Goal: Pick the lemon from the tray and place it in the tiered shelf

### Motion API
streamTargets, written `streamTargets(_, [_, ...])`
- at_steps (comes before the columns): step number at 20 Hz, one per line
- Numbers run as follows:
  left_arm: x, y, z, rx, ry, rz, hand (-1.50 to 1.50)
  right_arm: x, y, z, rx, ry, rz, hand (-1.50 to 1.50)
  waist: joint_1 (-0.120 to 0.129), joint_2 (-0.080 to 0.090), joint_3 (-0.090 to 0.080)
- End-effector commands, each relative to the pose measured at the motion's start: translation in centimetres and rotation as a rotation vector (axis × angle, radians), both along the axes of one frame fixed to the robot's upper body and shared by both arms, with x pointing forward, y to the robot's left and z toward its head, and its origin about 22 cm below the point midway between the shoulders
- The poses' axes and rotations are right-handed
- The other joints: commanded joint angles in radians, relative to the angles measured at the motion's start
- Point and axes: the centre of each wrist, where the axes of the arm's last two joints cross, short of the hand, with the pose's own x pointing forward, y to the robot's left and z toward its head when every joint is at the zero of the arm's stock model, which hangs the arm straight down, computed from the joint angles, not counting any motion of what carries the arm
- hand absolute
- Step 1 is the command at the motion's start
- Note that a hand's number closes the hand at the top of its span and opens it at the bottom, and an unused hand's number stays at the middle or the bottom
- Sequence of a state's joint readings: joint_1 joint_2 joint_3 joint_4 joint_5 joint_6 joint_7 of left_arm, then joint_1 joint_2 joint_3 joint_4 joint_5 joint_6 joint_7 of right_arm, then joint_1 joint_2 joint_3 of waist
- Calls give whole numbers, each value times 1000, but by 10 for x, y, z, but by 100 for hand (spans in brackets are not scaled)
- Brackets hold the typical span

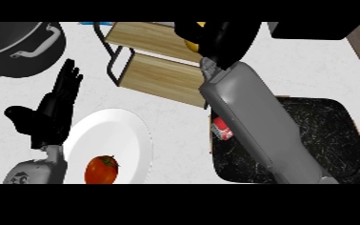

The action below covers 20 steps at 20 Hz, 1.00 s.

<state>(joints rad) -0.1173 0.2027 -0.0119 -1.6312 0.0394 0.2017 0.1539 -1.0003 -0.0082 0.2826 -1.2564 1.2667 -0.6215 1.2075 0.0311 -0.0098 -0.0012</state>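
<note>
Over the upper wooden board of the tiered shelf (163, 78), the right hand (224, 38) is curled around the yellow lemon (190, 44) and hides most of it. The dark tray (325, 124) lies apart, under the forearm. The left hand (53, 109) rests with straight fingers beside the white plate (116, 133).

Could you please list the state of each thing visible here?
Wooden tiered shelf: standing upright.
Black right hand: over the shelf, curled.
Round yellow lemon: held in that hand, unreleased.
Black left hand: open, resting at left.
Dark speckled tray: holds a red object.
White round plate: holds a red tomato.
</note>
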Motion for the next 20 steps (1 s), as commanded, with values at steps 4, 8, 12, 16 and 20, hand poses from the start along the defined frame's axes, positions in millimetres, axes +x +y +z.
streamTargets(4, [-10,16,-2,6,9,41,0,-23,-29,6,316,40,-160,-150,-47,-19,1])
streamTargets(8, [-11,24,-7,1,19,73,0,-56,-45,3,325,44,-157,-150,-71,-22,1])
streamTargets(12, [-14,32,-3,3,22,73,0,-92,-58,6,332,52,-130,-150,-76,-22,0])
streamTargets(16, [-17,19,-4,3,5,78,0,-140,-76,-3,349,37,-125,-150,-76,-14,1])
streamTargets(20, [-25,33,0,2,-7,60,0,-178,-87,-3,353,20,-131,-150,-59,-11,0])
